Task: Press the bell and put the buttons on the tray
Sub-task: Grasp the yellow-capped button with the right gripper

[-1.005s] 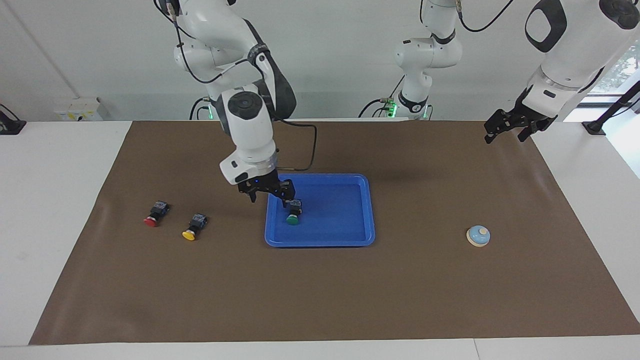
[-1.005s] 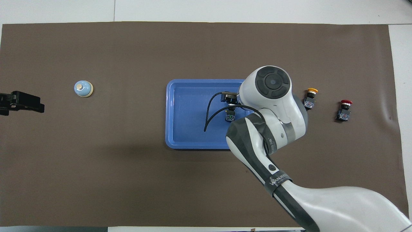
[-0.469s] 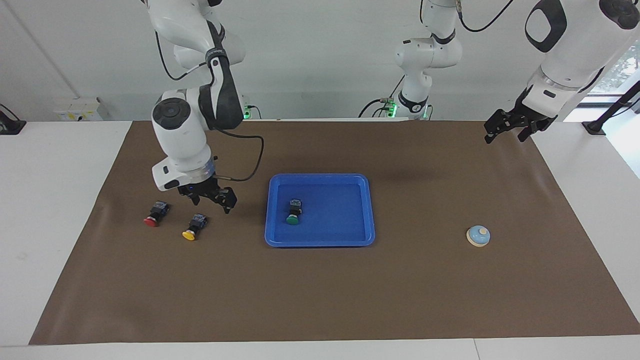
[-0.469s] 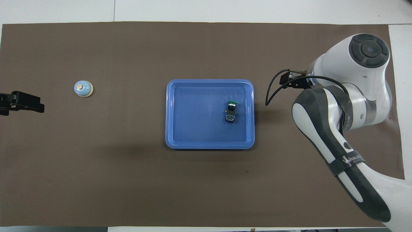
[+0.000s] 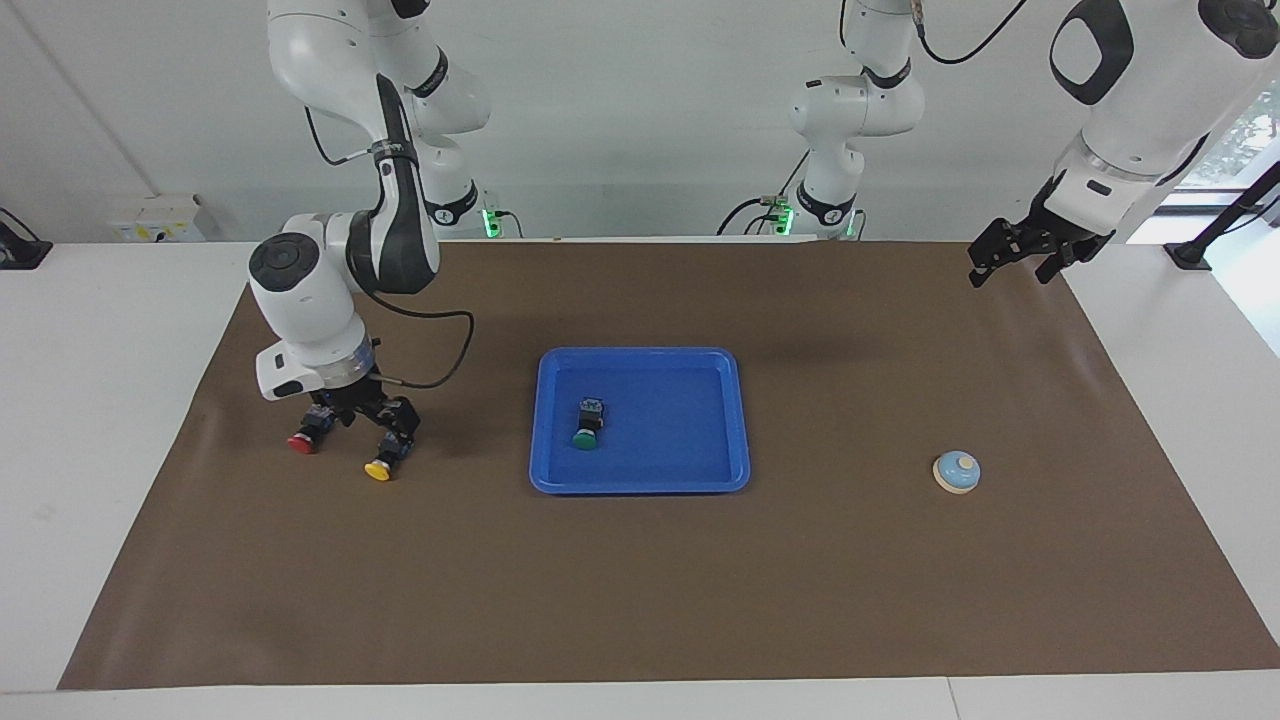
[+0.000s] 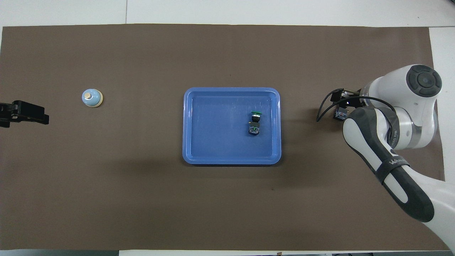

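Brown mat, right gripper now low over the red and yellow buttons.

A second ago this gripper stood over the blue tray at the green button; since then it has swung toward the right arm's end of the table and come down, fingers spread wide and holding nothing, one tip by the red button, the other by the yellow button. Green button lies on its side in the tray, unmoved. Left gripper waits open above the mat's edge at the left arm's end, as before. Bell sits alone toward the left arm's end, farther from the robots, untouched.
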### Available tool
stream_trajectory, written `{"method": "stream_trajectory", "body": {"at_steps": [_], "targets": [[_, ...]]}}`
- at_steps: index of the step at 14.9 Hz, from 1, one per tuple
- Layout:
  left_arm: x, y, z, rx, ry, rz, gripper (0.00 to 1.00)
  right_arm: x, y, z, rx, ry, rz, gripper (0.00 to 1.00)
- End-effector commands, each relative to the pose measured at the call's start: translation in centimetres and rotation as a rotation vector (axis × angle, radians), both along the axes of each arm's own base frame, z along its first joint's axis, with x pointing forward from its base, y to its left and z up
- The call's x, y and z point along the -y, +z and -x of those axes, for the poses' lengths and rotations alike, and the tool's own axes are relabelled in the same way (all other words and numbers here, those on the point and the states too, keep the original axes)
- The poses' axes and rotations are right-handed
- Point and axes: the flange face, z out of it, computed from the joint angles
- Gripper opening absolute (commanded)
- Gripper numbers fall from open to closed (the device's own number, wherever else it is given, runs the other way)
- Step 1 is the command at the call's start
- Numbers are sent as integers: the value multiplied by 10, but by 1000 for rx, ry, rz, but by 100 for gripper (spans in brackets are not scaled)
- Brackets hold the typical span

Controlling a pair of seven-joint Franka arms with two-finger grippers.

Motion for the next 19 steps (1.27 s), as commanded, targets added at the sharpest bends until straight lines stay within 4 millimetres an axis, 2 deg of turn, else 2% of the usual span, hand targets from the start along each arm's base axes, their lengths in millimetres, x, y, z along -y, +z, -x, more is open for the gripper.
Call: {"method": "stream_trajectory", "body": {"at_steps": [1, 4, 6, 7, 9, 10, 12, 14, 15, 17, 19], "targets": [[-1, 5, 3, -1, 6, 2, 100, -3, -20, 4, 29, 4, 2, 97], [-1, 5, 3, 0, 4, 2, 100, -3, -35, 9, 32, 6, 0, 93], [-1, 5, 3, 0, 4, 2, 100, -4, -37, 11, 29, 9, 0, 75], [-2, 5, 3, 0, 6, 2, 100, -5, -38, 11, 26, 15, 1, 58], [-1, 5, 2, 1, 6, 2, 100, -6, -36, 11, 21, 18, 1, 16], [-1, 5, 2, 1, 4, 2, 100, -8, -33, 11, 20, 22, 1, 0], [-1, 5, 2, 1, 4, 2, 100, -10, -25, 9, 5, 25, 3, 0], [-1, 5, 2, 1, 4, 2, 100, -17, -3, 2, -3, 33, 2, 0], [-1, 5, 3, 0, 4, 2, 100, -27, 11, -5, -8, 43, -4, 0], [-2, 5, 2, 1, 6, 2, 100, -61, 42, -17, -12, 74, -13, 0], [-2, 5, 2, 1, 7, 2, 100, -111, 79, -27, -10, 39, -51, 0]]}}
